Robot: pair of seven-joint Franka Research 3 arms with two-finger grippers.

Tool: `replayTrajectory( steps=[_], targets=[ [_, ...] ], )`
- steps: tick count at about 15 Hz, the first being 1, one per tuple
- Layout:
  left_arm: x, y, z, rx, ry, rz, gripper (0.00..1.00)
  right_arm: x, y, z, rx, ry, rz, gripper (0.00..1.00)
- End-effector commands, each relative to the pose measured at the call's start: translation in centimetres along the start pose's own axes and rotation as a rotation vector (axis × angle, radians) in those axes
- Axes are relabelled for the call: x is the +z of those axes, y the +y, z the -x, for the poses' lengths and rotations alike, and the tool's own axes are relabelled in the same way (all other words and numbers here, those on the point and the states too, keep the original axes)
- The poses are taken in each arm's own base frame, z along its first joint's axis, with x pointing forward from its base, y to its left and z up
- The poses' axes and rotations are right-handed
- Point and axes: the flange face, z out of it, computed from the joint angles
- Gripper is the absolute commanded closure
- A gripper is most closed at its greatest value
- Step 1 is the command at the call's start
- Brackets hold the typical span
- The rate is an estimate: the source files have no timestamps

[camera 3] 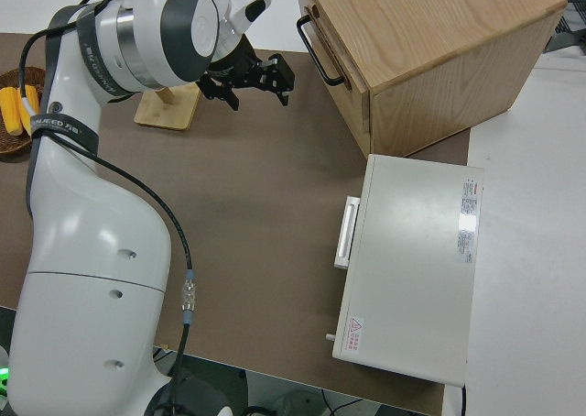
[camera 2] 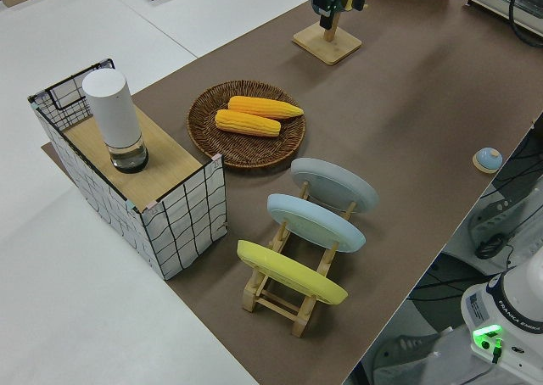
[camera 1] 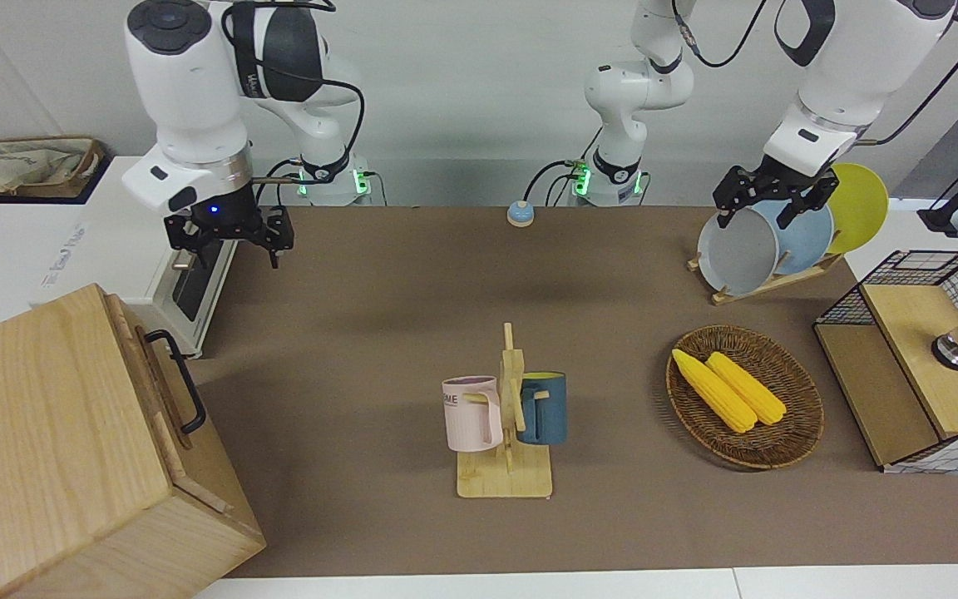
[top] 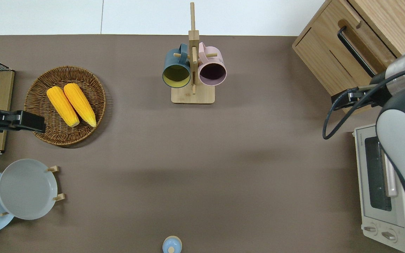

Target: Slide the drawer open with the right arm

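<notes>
A: Item one, the drawer (camera 1: 165,398)?
B: Light wood, black loop handle (camera 1: 182,385), set in the large pale wooden cabinet (camera 1: 55,449) at the right arm's end of the counter (camera 1: 379,316). It appears fully pushed in, though the seam is hard to judge.

A: Right gripper (camera 1: 229,241)?
B: Black, blue light showing, hanging in the air with jaws apart and nothing between them. In the right side view it sits beside the cabinet's handled face, apart from the handle, touching nothing. The white toaster oven (camera 3: 412,269) stands next to the cabinet, nearer to the robots.

A: Left gripper (camera 1: 766,200)?
B: Parked; its jaws are apart.

A: Remaining stock?
B: Wooden mug tree (camera 1: 508,416) mid-counter with a pink mug (camera 1: 472,413) and a dark blue mug (camera 1: 544,408) hung on it. Wicker basket (camera 1: 787,441) holding two corn cobs (camera 1: 728,389). Plate rack (camera 2: 293,296) with grey, blue and yellow plates. Wire-mesh cabinet (camera 2: 161,198) with a white cylinder (camera 2: 114,118) on top. Small blue bell (camera 1: 520,214) near the robot bases.
</notes>
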Motion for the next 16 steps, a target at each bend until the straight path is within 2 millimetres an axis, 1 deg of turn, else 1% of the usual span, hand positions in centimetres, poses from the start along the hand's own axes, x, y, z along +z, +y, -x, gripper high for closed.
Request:
replayTrajectory(
  steps=[1, 2, 3, 4, 5, 6, 9, 10, 14, 16],
  targets=[
    [-0.6, 0.2, 0.3, -0.005, -0.004, -0.018, 0.01, -1.8, -5.5, 0.0, -0.049, 0.038, 0.196, 0.019],
    [-0.6, 0.2, 0.3, -0.005, -0.004, -0.018, 0.01, -1.8, -6.5, 0.0, -0.040, 0.048, 0.242, 0.019],
    [-0.6, 0.2, 0.3, -0.005, -0.004, -0.018, 0.01, -1.9, -8.1, 0.0, -0.054, 0.057, 0.281, 0.019],
    [-0.6, 0.2, 0.3, -0.005, -0.004, -0.018, 0.01, -1.8, -9.0, 0.0, -0.071, 0.063, 0.323, 0.019],
    [-0.6, 0.2, 0.3, -0.005, -0.004, -0.018, 0.01, -1.4, -9.6, 0.1, -0.092, 0.058, 0.382, 0.019],
    [-0.6, 0.2, 0.3, -0.005, -0.004, -0.018, 0.01, -1.2, -10.9, 0.2, -0.123, 0.064, 0.451, 0.019],
    [-0.5, 0.2, 0.3, -0.005, -0.006, -0.018, 0.01, 0.1, -13.6, -0.3, -0.194, 0.080, 0.631, 0.019],
    [-0.5, 0.2, 0.3, -0.005, -0.006, -0.018, 0.01, 0.9, -14.6, -0.4, -0.222, 0.082, 0.692, 0.019],
    [-0.6, 0.2, 0.3, -0.005, -0.004, -0.018, 0.01, 4.2, -17.4, -0.9, -0.287, 0.112, 0.927, 0.019],
    [-0.6, 0.2, 0.3, -0.005, -0.004, -0.018, 0.01, 5.8, -18.1, -1.4, -0.320, 0.133, 1.014, 0.019]
  ],
)
